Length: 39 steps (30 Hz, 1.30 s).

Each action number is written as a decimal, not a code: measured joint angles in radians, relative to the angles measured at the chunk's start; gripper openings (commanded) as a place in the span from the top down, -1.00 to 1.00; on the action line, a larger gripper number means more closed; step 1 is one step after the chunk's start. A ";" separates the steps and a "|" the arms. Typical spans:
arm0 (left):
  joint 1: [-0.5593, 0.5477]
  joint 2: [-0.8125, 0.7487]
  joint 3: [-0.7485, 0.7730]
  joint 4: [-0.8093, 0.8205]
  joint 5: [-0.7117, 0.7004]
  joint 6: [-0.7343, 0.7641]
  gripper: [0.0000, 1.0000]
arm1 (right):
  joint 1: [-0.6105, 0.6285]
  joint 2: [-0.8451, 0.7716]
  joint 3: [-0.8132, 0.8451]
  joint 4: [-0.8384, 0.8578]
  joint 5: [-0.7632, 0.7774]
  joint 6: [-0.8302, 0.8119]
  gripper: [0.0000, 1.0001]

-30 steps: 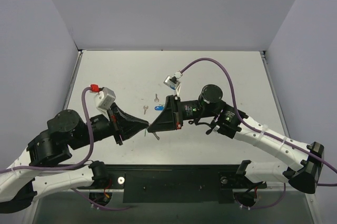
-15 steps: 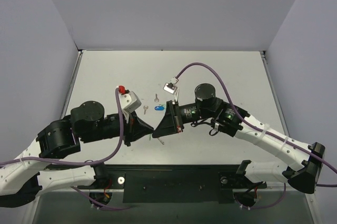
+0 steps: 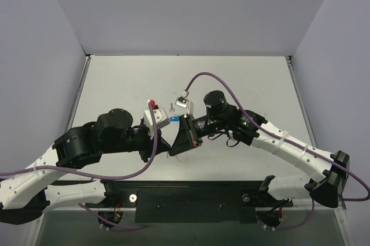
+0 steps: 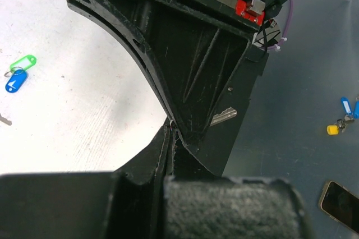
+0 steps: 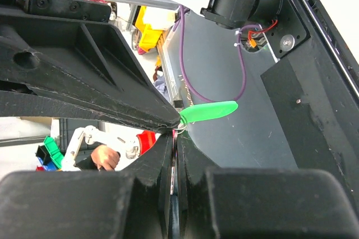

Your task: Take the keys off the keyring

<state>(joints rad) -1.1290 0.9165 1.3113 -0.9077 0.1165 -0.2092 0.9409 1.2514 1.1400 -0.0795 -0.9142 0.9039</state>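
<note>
Overhead: left black two-finger gripper (image 3: pixel 165 142) and right black two-finger gripper (image 3: pixel 176 145) meet tip to tip over white table (image 3: pixel 248 78), both clamped shut. Blue plastic tag (image 3: pixel 171 119) and bare silver key (image 3: pixel 171 107) lie loose just beyond.

Left wrist: silver key blade (image 4: pixel 224 116) shows behind right fingers; green plastic tag (image 4: pixel 22 61) just beside blue tag.

Right wrist: green plastic key tag (image 5: pixel 208 111) juts from pinch point; which gripper holds it, cannot tell; keyring not made out.

Judged partly done: some keys off, at least one left
</note>
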 measured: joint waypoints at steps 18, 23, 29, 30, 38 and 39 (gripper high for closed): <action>-0.023 0.081 -0.103 -0.084 0.103 0.054 1.00 | -0.059 0.038 0.218 -0.192 -0.020 -0.155 1.00; -0.023 0.076 -0.106 -0.074 0.110 0.060 1.00 | -0.069 0.038 0.222 -0.163 -0.039 -0.155 1.00; -0.023 0.064 -0.122 -0.047 0.116 0.053 1.00 | -0.069 0.035 0.222 -0.162 -0.041 -0.159 1.00; -0.023 0.060 -0.122 -0.046 0.116 0.048 1.00 | -0.069 0.033 0.222 -0.160 -0.041 -0.162 1.00; 0.001 0.019 -0.137 -0.034 0.135 0.031 1.00 | -0.072 -0.010 0.184 -0.109 -0.015 -0.175 1.00; 0.010 0.014 -0.138 -0.039 0.134 0.026 1.00 | -0.072 -0.016 0.179 -0.107 -0.018 -0.176 1.00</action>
<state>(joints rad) -1.1191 0.9302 1.1732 -0.9470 0.2501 -0.1837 0.8692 1.2350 1.3190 -0.1867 -0.9325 0.7277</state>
